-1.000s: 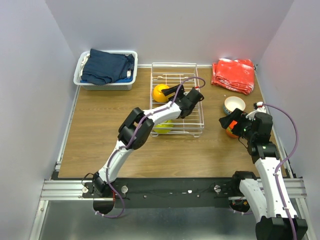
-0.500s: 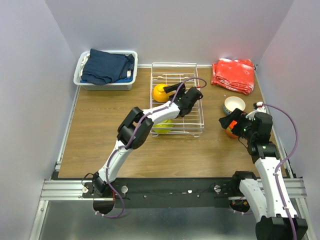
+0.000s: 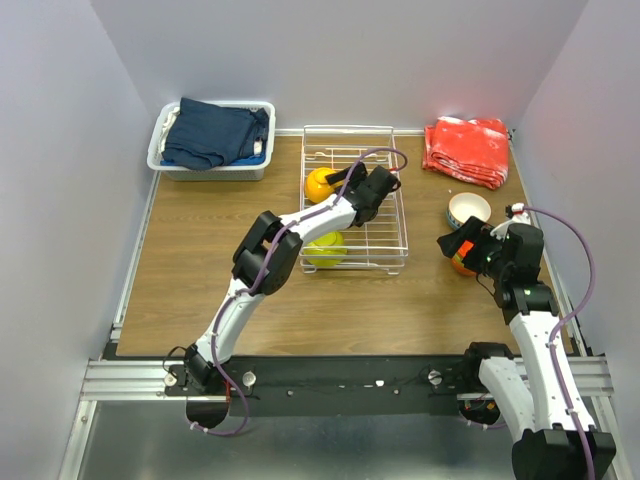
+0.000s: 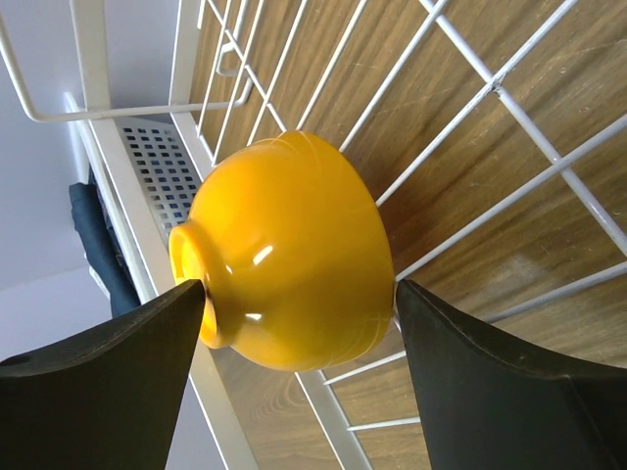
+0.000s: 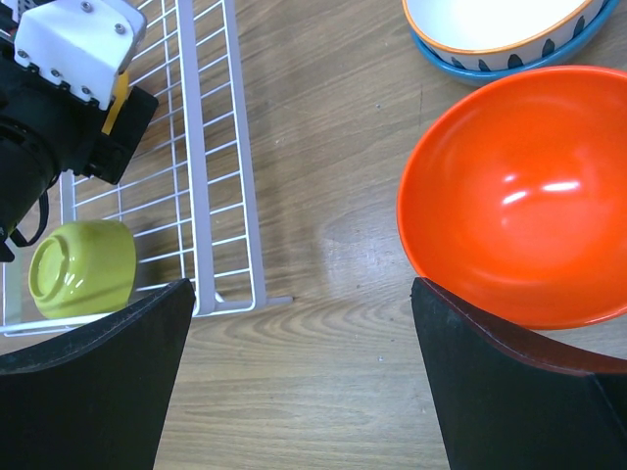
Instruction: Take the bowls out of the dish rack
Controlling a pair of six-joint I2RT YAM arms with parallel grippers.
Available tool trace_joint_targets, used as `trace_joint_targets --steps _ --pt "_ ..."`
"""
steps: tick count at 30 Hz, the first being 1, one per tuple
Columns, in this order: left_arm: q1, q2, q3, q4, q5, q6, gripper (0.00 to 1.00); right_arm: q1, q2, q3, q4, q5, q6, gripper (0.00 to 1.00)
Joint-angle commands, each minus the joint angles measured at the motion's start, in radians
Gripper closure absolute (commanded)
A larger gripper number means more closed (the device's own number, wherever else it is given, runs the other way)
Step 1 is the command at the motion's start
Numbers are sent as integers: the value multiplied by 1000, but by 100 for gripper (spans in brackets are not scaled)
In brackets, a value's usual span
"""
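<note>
The white wire dish rack point(image 3: 375, 215) holds an orange bowl point(image 3: 319, 186) on its side at the left and a yellow-green bowl point(image 3: 325, 248) upside down at the near edge. My left gripper point(image 3: 347, 181) is open. In the left wrist view the left gripper point(image 4: 299, 299) straddles the orange bowl point(image 4: 284, 250), fingertips close against its foot and rim. My right gripper point(image 3: 455, 243) is open and empty over bare table in the right wrist view point(image 5: 304, 294). A red-orange bowl point(image 5: 509, 196) stands upright against its right finger. A white striped bowl point(image 5: 495, 24) sits beyond it, in a blue one.
A white bin of dark-blue cloth point(image 3: 212, 140) stands at the back left. A red cloth point(image 3: 466, 148) lies at the back right. The left arm's wrist point(image 5: 69, 78) reaches over the rack. Bare wood point(image 3: 200, 260) lies left of the rack.
My left gripper has barely moved over the rack and now has the orange bowl between its fingers. The right arm and the bowls have not moved.
</note>
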Motion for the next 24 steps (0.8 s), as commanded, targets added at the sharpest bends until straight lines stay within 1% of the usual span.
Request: trace_joint_targets --steps 1,2,4,8,11,12,14,15,17,19,24 --pt "-5 49 -17 -96 66 -69 15 8 1 -1 19 -23 3 0" --pt "-5 46 -24 -89 66 -79 19 8 1 -3 21 -26 6 0" --pt "-7 39 -34 -75 63 -88 23 8 1 -1 21 -29 6 0" --pt "-22 14 -41 -60 38 -100 37 8 -4 0 19 -35 9 0" --pt "-39 -21 -43 -49 15 -106 41 8 -7 3 22 -41 7 0" --pt "-43 -42 -40 -53 11 -114 45 8 -8 3 24 -47 7 0" --pt "-51 -66 -41 -53 8 -123 47 8 -11 5 28 -52 7 0" --pt "-54 -90 -41 -59 6 -131 51 8 -11 3 30 -60 7 0" --pt "-57 -112 -43 -64 12 -158 51 8 -11 5 41 -69 7 0" --pt "-59 -139 -41 -79 20 -193 53 8 -8 2 54 -98 4 0" --pt "-54 -196 -48 -98 58 -261 62 8 16 -10 126 -182 9 1"
